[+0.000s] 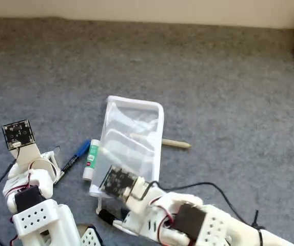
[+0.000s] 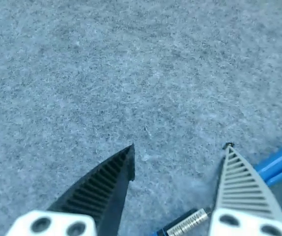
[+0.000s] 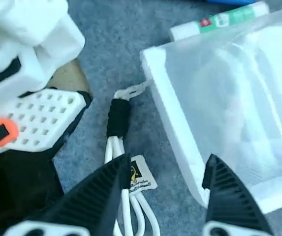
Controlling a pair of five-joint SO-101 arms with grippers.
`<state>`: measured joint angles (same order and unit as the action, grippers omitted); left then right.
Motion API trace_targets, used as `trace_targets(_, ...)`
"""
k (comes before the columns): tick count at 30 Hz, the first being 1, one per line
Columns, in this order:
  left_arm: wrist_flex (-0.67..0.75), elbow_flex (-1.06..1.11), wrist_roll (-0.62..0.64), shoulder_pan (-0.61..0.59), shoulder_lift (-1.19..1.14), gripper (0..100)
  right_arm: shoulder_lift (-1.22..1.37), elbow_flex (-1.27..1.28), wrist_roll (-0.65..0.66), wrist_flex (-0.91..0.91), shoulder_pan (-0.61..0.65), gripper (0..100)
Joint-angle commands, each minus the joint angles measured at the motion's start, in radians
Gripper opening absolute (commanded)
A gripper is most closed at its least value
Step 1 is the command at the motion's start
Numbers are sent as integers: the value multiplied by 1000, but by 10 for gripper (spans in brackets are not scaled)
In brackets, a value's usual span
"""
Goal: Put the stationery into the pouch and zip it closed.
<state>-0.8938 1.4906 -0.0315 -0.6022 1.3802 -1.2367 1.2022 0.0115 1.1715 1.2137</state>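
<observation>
The translucent white pouch (image 1: pixel 132 141) lies flat at the middle of the grey carpet. A wooden pencil (image 1: pixel 176 144) sticks out of its right side. To its left lie a blue pen (image 1: pixel 78 154) and a green-and-white glue stick (image 1: pixel 91 159). My left gripper (image 2: pixel 179 147) is open low over bare carpet, with the blue pen (image 2: pixel 278 164) just beside its light finger. My right gripper (image 3: pixel 169 160) is open above the pouch's (image 3: pixel 229 98) near corner and its black zipper pull (image 3: pixel 117 118) with a white cord.
The left arm's white base (image 3: pixel 32 49) stands close beside the zipper pull. The glue stick (image 3: pixel 219 19) rests against the pouch's edge. Open carpet lies beyond the pouch and to its right (image 1: pixel 239 102).
</observation>
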Motion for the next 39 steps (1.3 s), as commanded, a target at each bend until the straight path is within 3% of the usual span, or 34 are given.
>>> trace_targets(1,-3,-58,11,-8,12,266,-8,53,-11,-58,39,234)
trace_targets(14,-3,-58,11,-7,12,266,-5,125,-9,-130,130,234)
trace_targets(22,-3,-56,11,-7,12,266,-4,125,32,-128,127,179)
trace_targets(31,-3,-53,11,-7,12,266,-4,128,35,-133,21,177)
trace_targets(39,-3,-51,11,-7,12,266,-4,134,31,-275,-231,177)
